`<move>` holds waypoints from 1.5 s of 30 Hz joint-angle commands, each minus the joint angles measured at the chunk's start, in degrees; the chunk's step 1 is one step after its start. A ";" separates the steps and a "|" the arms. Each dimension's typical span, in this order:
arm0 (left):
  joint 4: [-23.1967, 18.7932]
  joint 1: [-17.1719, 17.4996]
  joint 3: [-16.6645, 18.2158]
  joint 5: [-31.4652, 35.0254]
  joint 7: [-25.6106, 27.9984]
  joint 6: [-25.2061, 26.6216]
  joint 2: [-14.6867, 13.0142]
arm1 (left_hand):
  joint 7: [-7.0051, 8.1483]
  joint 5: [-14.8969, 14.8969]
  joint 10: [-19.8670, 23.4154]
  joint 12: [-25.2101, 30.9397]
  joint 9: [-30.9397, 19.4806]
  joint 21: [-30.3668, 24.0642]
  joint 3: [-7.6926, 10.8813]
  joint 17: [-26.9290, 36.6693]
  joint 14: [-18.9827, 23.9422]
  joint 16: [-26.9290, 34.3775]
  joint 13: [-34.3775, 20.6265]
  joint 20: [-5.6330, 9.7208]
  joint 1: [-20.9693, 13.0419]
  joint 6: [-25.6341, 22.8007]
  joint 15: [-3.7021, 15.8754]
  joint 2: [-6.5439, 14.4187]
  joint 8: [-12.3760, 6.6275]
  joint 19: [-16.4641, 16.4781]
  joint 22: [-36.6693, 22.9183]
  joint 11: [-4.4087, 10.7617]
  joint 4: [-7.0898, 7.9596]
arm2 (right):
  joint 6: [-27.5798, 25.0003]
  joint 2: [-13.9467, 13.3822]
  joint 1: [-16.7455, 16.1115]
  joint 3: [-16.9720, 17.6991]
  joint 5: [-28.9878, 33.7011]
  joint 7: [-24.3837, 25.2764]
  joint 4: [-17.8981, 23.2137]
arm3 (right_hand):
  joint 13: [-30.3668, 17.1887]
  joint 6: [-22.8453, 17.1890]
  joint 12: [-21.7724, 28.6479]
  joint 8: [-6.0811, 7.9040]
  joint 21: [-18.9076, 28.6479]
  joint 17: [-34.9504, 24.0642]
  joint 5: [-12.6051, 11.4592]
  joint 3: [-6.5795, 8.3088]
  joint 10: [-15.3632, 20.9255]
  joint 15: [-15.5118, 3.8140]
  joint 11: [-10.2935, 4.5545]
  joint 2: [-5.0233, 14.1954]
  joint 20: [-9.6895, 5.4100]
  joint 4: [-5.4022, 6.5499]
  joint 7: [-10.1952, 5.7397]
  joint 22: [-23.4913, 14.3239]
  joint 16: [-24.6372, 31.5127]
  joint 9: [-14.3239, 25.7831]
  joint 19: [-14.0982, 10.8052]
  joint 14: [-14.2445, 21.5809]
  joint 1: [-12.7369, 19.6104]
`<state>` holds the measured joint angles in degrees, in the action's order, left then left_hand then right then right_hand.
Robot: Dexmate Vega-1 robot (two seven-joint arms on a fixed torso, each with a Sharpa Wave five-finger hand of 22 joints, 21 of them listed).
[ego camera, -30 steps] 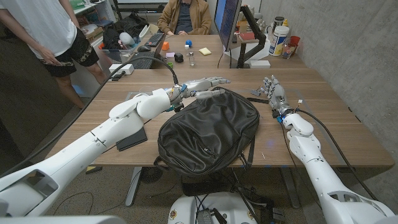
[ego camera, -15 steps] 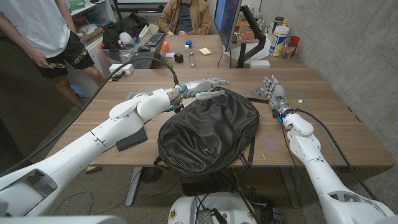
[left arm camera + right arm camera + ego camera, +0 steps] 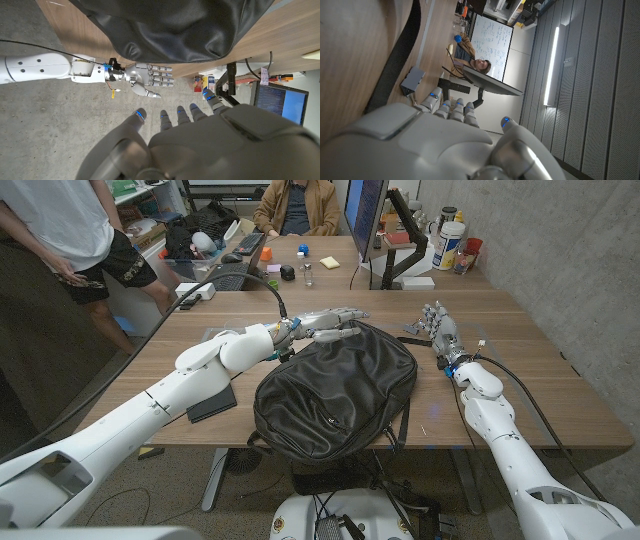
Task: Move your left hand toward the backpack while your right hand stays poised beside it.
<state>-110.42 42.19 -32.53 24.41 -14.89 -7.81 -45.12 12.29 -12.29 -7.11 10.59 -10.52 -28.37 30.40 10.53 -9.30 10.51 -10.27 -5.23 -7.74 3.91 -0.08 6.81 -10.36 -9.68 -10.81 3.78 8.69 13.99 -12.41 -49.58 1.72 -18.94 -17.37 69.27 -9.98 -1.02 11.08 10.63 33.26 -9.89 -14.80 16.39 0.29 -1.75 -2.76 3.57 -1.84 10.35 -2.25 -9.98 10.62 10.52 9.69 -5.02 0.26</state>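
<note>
Backpack (image 3: 335, 390) between spread left robot hand (image 3: 325, 320) and spread right robot hand (image 3: 438, 328), black notebook (image 3: 212, 402) alongside

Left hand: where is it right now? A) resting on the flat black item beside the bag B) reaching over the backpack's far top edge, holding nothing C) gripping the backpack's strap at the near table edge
B: the left hand reaches over the far top edge of the backpack, fingers extended and holding nothing.
</note>
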 commanded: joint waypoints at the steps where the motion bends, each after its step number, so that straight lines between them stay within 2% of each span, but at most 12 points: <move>1: 0.33 -0.18 -0.17 0.07 -0.38 -0.10 -0.10 | 0.32 -0.32 -0.55 0.24 -0.20 0.13 -0.19 0.09 -0.32 0.15 -0.21 -0.22 -0.67 0.17 -0.03 -0.36 -0.16 -0.82 -0.10 0.21 0.04 | 0.06 0.09 0.16 -0.12 0.17 0.16 -0.26 | -0.28 -0.15 0.37 0.30 -0.07 -0.17 -0.36 0.17 -0.11 -1.90 -0.46 5.97 -5.05 0.03 -0.12 -0.35 -0.06 0.17 0.17 -0.57 0.18; 45: -1.67 0.52 -1.30 1.42 -2.90 1.94 -0.71 | 0.39 -0.49 -0.97 0.39 -0.21 0.63 -0.59 0.09 -0.69 0.23 -0.22 -0.62 -0.81 0.98 -0.27 -0.41 -0.28 -1.32 -0.16 0.20 0.04 | -0.04 -0.22 -1.04 0.07 -0.27 -0.08 1.16 | -0.28 -0.05 0.36 0.29 -0.71 -0.14 -0.38 0.23 -0.19 -1.92 -0.51 5.96 -5.00 0.00 -0.16 -0.38 -0.08 0.17 -0.03 -0.58 0.22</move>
<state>-111.47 42.36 -33.60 25.61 -17.19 -6.38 -45.60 12.29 -12.51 -7.52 10.59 -10.51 -27.88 30.01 10.52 -9.50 10.51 -10.27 -5.42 -8.04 4.51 -0.28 6.50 -10.36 -9.87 -10.80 3.98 8.76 14.13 -12.52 -50.22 1.73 -19.09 -17.42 69.89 -9.98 -1.02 11.08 10.64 32.82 -9.89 -14.80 16.38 0.29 -1.75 -2.76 3.57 -1.84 10.35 -2.25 -10.27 10.62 10.52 9.69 -5.02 0.26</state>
